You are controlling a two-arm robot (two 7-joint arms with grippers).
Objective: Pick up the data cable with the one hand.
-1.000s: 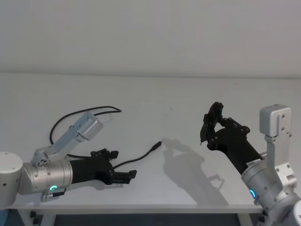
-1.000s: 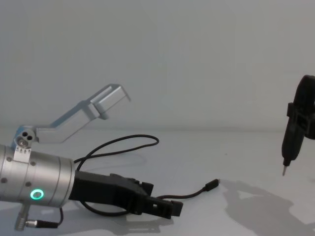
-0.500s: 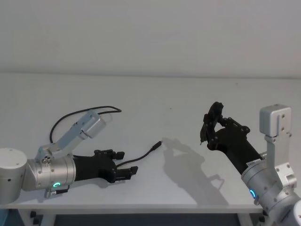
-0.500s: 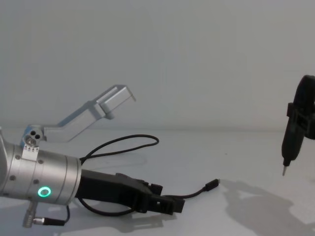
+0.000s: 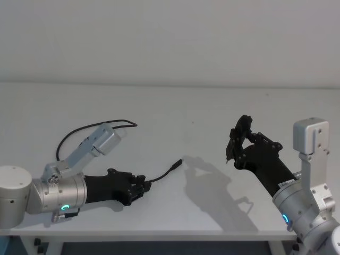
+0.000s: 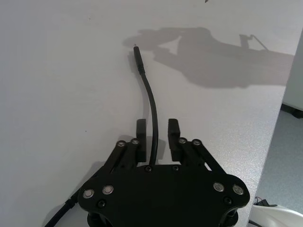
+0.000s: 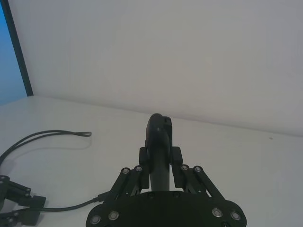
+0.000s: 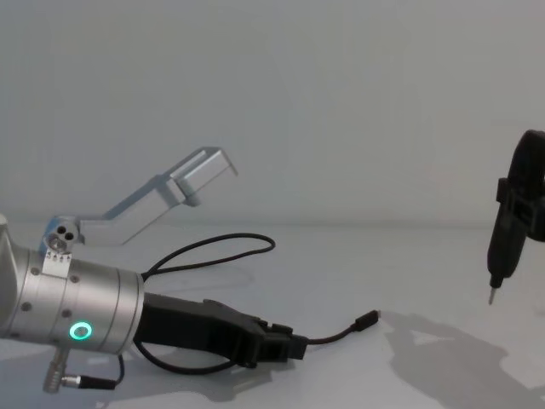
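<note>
left gripper [image 5: 141,187] low over the cable [image 6: 152,101], jaws set either side of it.
the left gripper sits at the near left of the table [image 5: 175,114], jaws open by a narrow gap, with the cable running between them and touching neither. the cable lies flat, one plug toward the centre, the rest looping to the far left. the right gripper [image 5: 237,144] hangs raised at the right, closed on a black metal-tipped tool [image 8: 502,247].
</note>
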